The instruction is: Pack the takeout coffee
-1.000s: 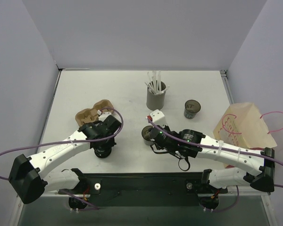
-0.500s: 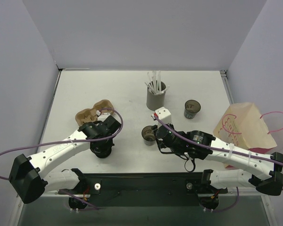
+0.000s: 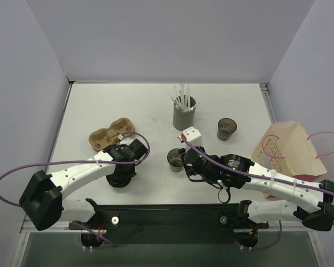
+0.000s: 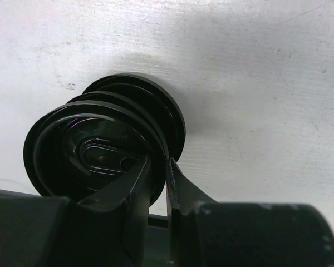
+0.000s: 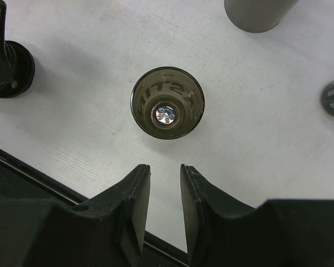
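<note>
Top external: two dark cups (image 3: pixel 175 160) (image 3: pixel 226 128).

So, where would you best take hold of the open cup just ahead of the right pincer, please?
Grip the cup by its side wall just below the rim, coming in level from the side that faces the right pincer. It stands upright and open, so its round wall offers two opposite sides. The pincer's gap looks narrower than the cup: open wider first.
</note>
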Tool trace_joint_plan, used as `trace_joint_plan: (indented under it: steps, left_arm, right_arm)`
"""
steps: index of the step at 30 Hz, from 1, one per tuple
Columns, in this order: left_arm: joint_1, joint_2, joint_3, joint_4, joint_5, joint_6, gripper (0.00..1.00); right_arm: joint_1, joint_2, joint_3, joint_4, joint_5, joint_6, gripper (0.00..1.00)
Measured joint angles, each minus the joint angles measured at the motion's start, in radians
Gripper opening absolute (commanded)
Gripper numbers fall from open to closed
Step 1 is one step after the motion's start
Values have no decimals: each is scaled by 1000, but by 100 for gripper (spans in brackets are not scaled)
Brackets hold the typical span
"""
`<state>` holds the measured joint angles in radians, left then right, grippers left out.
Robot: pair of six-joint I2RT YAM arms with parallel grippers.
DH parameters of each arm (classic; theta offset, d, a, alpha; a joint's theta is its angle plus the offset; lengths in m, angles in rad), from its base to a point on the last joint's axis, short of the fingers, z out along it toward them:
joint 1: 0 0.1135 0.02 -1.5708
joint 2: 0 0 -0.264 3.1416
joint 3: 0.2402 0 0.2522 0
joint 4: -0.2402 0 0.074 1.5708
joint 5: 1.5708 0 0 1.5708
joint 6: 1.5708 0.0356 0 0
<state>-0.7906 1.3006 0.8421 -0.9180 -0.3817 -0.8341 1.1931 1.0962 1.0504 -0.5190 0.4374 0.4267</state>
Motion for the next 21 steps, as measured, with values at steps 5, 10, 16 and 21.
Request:
trace_joint_plan:
  steps: [5,10,16,21]
  left_arm:
    - [0,0,0,8,0,0,29]
    - [0,2,0,11,0,0,29]
    - [0,2,0,11,0,1,24]
    - [0,2,0,11,0,3,22]
  right_arm:
    - [0,0,0,0,0,-1,30]
    - [0,0,0,0,0,-1,30]
    - [0,0,-2,0,0,-1,30]
    - [0,0,-11,0,0,-1,30]
